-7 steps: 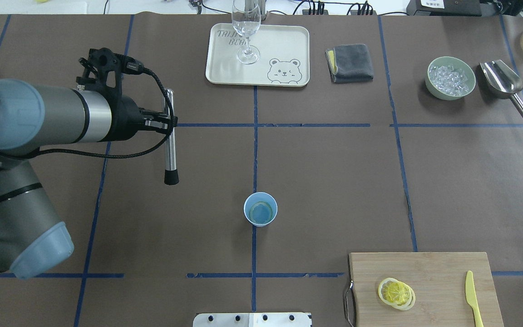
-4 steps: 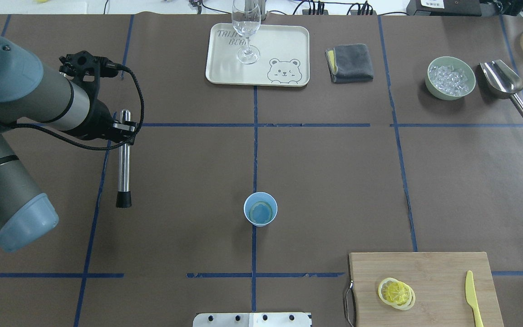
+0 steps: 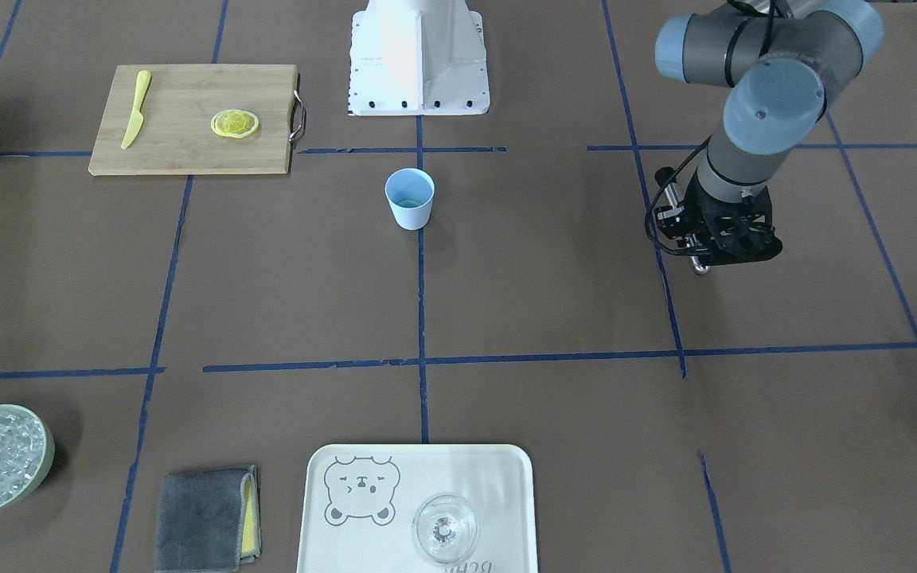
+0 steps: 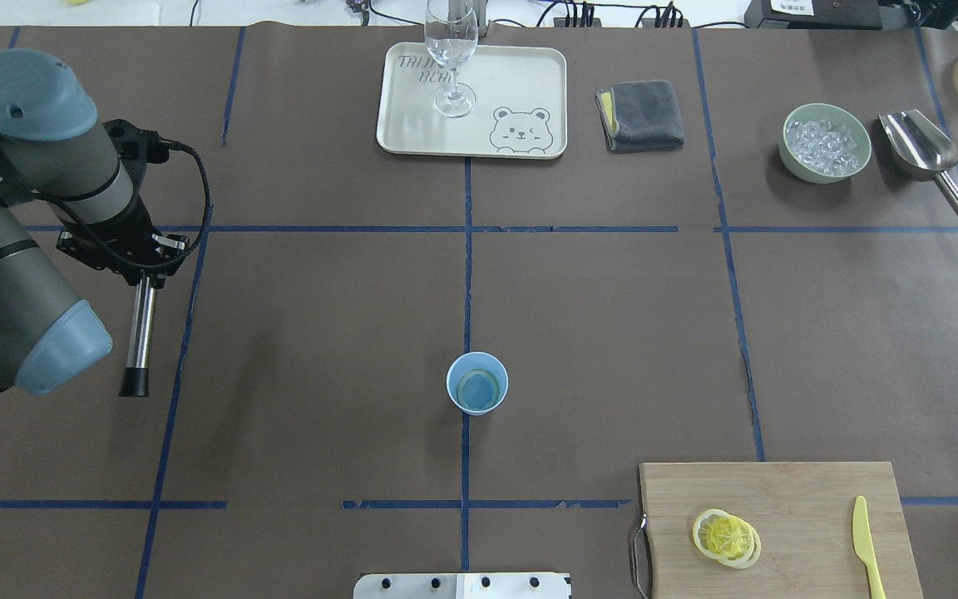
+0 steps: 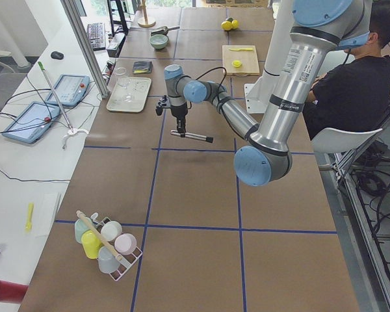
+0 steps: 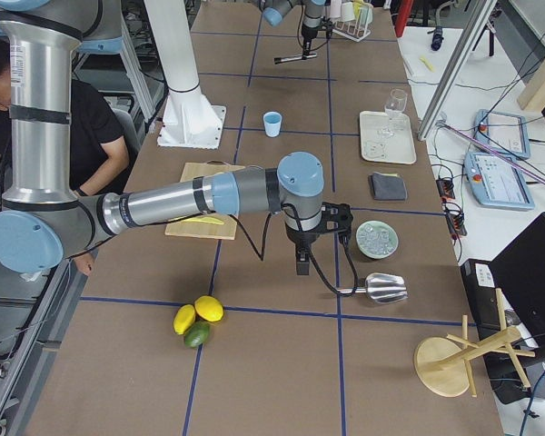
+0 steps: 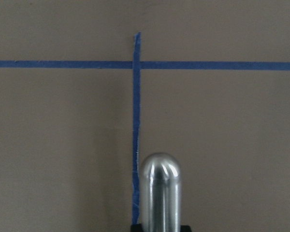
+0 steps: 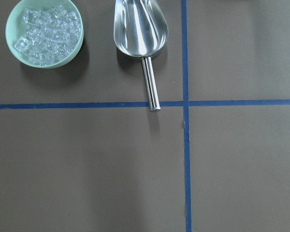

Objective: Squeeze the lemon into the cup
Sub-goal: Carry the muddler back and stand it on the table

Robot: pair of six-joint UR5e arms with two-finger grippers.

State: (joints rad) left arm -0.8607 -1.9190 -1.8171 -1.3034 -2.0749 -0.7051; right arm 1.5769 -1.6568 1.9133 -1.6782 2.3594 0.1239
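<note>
The lemon (image 4: 726, 537) lies cut face up on the wooden board (image 4: 812, 491) at the near right; it also shows in the front view (image 3: 235, 123). The light-blue cup (image 4: 477, 383) stands upright at the table's middle, also in the front view (image 3: 410, 199). My left gripper (image 4: 145, 259) is far to the cup's left, shut on a metal muddler (image 4: 139, 333) with a black tip; its rounded end shows at the bottom of the left wrist view (image 7: 159, 193). My right gripper (image 6: 302, 265) hangs over bare table beside the ice bowl; I cannot tell whether it is open.
A yellow knife (image 4: 866, 545) lies on the board's right. A tray (image 4: 520, 75) with a clear glass (image 4: 451, 58) stands at the back middle, with a grey cloth (image 4: 641, 115) to its right. A green bowl of ice (image 4: 825, 143) and a metal scoop (image 4: 924, 154) sit at the back right.
My left arm has swung left and back toward the robot's side with the muddler in its grip. The cup and lemon have not moved.
</note>
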